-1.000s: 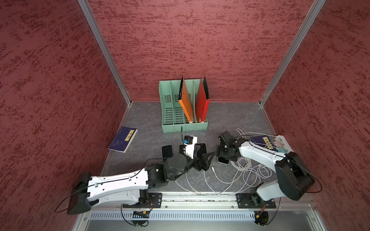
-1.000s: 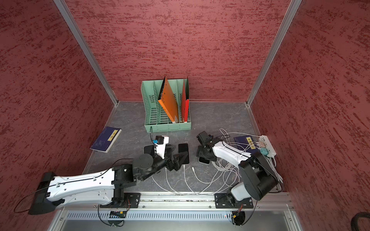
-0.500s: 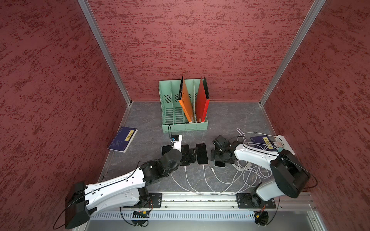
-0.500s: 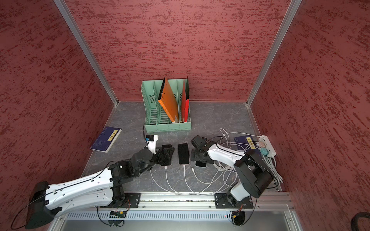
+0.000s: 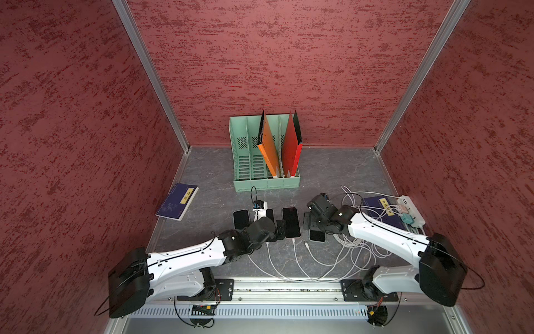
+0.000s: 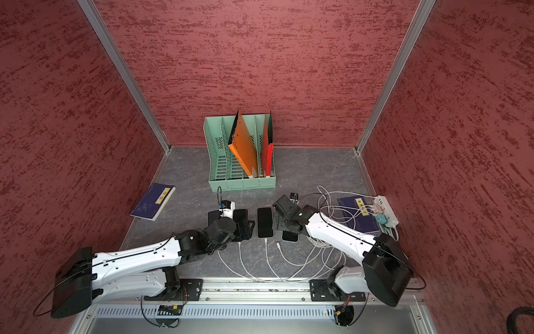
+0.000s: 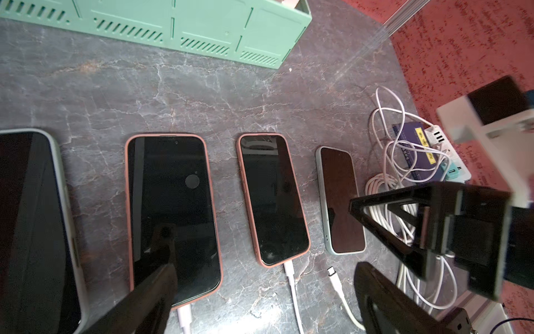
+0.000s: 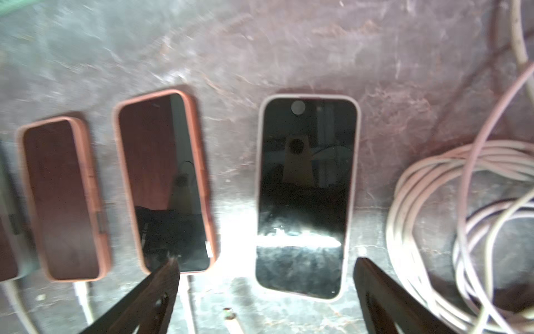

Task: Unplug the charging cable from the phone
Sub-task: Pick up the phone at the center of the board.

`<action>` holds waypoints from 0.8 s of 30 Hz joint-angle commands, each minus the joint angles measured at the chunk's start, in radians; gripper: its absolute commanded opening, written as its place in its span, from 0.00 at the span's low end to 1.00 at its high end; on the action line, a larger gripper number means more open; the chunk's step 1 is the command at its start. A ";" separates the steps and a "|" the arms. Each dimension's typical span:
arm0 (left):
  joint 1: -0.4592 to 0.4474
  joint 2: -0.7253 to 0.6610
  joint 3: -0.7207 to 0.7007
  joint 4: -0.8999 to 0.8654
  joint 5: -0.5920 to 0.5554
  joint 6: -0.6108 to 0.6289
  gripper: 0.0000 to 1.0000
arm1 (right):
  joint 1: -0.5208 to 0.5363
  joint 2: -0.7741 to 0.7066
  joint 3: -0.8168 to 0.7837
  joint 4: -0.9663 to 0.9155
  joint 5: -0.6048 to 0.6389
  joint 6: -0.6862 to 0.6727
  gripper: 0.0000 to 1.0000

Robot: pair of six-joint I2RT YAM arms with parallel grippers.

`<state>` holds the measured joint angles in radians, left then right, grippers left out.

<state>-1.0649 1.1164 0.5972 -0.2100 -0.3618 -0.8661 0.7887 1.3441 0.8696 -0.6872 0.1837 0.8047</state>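
The right gripper [image 5: 308, 222] hangs over the rightmost phone [image 5: 317, 235] — a white cable end [image 5: 305, 244] lies unplugged beside it on the worktop [image 5: 332, 170].

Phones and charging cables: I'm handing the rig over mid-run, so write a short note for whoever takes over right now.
Left gripper: open, empty, above the second phone and third phone from the left, both pink-cased.
Right gripper: open, empty, above the right-end phone.
Done: right-end phone unplugged; its loose plug lies on the table close by.
Left: second and third phones have cables plugged in; left-end phone's port is hidden, so check.
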 commanded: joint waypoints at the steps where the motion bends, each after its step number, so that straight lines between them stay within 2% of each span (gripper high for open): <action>1: 0.008 0.009 0.023 -0.043 0.015 -0.057 1.00 | 0.082 0.072 0.102 -0.039 0.100 0.043 0.99; 5: 0.011 -0.031 -0.008 -0.072 0.007 -0.088 1.00 | 0.171 0.242 0.261 -0.119 0.204 0.055 0.98; 8: 0.012 -0.086 -0.028 -0.099 -0.004 -0.095 1.00 | 0.202 0.305 0.311 -0.085 0.236 0.054 0.99; 12: 0.012 -0.173 -0.055 -0.172 -0.063 -0.145 1.00 | 0.197 0.352 0.305 0.000 0.142 0.029 0.99; 16: 0.011 -0.250 -0.113 -0.176 -0.077 -0.169 1.00 | 0.183 0.419 0.318 -0.002 0.058 0.025 0.99; 24: -0.026 -0.251 -0.145 -0.106 -0.078 -0.165 1.00 | 0.127 0.427 0.257 0.052 -0.029 0.030 0.99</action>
<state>-1.0779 0.8639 0.4648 -0.3546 -0.4236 -1.0260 0.9367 1.7748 1.1370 -0.6689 0.2005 0.8341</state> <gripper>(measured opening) 0.996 0.985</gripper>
